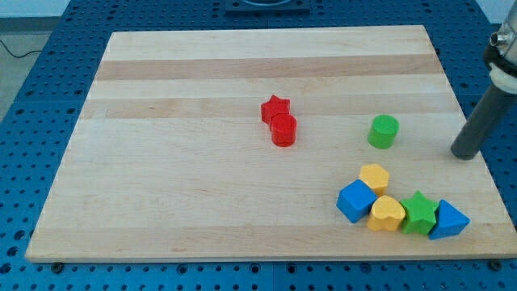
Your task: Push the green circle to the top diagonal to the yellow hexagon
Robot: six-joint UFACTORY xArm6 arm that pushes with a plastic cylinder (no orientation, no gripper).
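The green circle stands on the wooden board at the view's right of centre. The yellow hexagon lies just below it, a short gap between them. My tip rests on the board near its right edge, to the right of the green circle and slightly lower, well apart from it. The dark rod rises from the tip toward the view's top right.
A red star and a red cylinder touch each other near the board's middle. Below the hexagon sit a blue cube, a yellow heart, a green star and a blue triangle in a row.
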